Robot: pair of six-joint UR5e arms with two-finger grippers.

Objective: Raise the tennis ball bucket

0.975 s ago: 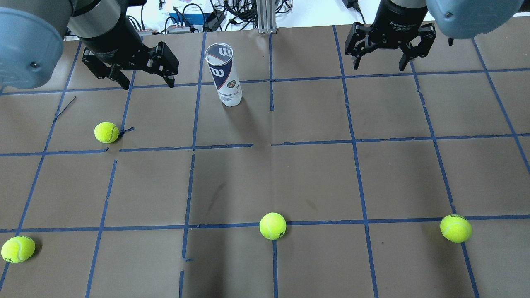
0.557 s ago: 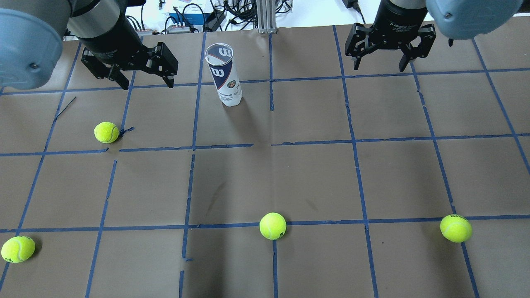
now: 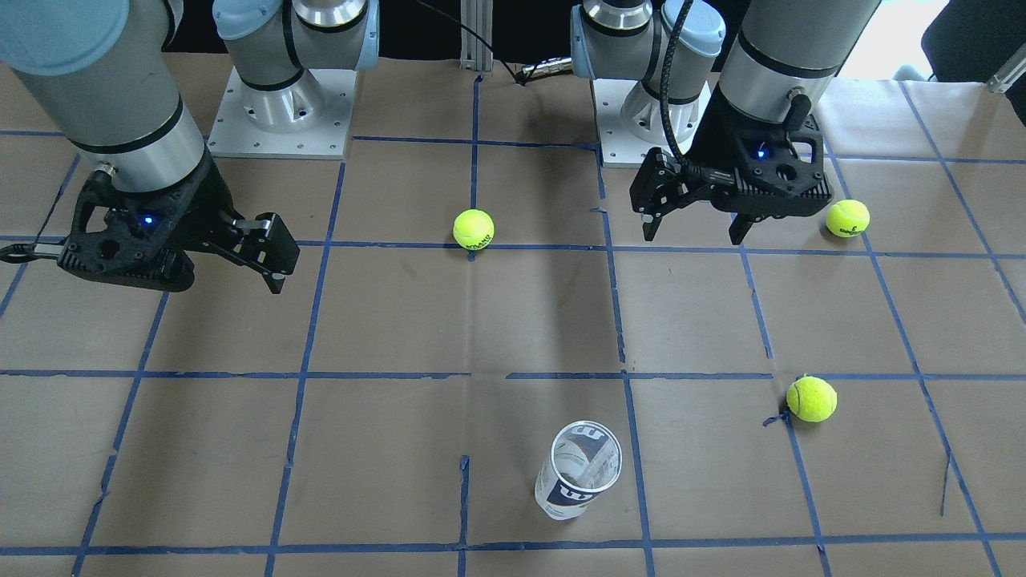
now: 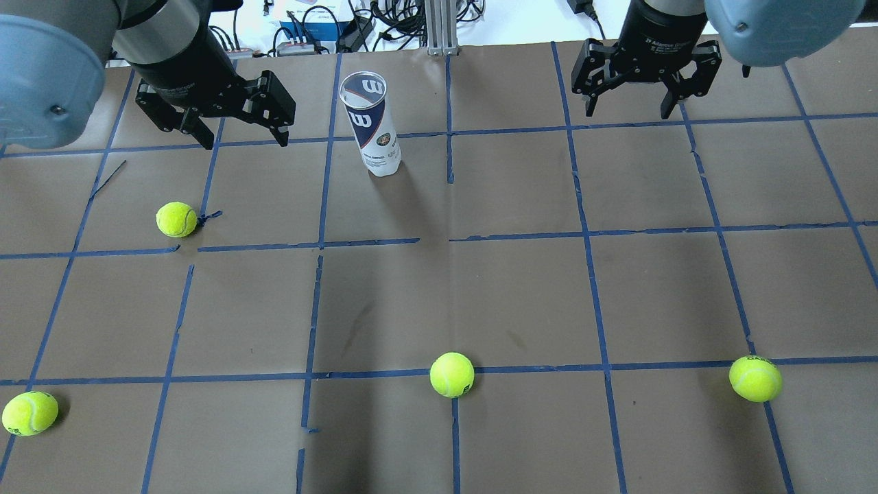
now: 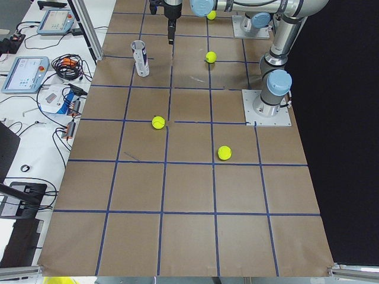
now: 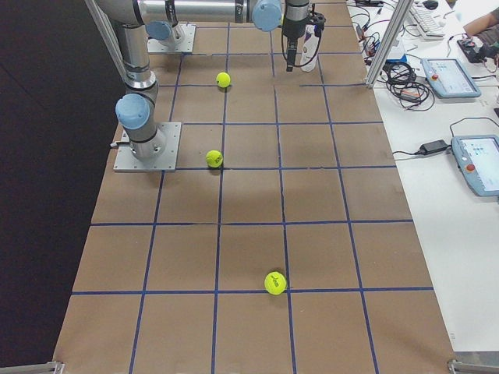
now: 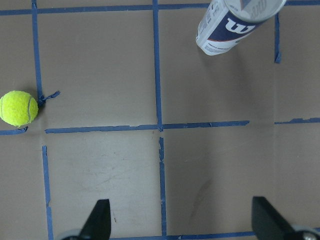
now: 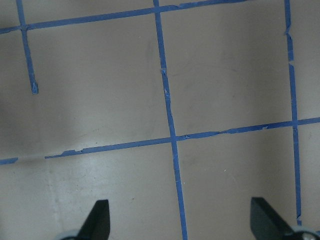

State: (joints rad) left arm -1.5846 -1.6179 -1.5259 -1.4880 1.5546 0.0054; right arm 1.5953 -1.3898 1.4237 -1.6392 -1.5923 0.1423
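Observation:
The tennis ball bucket (image 4: 370,123) is a clear can with a white and navy Wilson label. It stands upright on the brown table near the far edge, and its open top shows no balls inside (image 3: 579,473). My left gripper (image 4: 245,140) is open and empty, hovering above the table to the left of the can, apart from it. In the left wrist view the can (image 7: 227,30) is at the top right, beyond the open fingers (image 7: 100,220). My right gripper (image 4: 629,111) is open and empty, far to the can's right.
Several yellow-green tennis balls lie on the table: one (image 4: 176,219) below the left gripper, one (image 4: 451,374) at front centre, one (image 4: 755,379) at front right, one (image 4: 29,413) at front left. Cables and devices (image 4: 322,27) lie beyond the far edge.
The right gripper has not moved. The left gripper, the can and the balls have not visibly moved.

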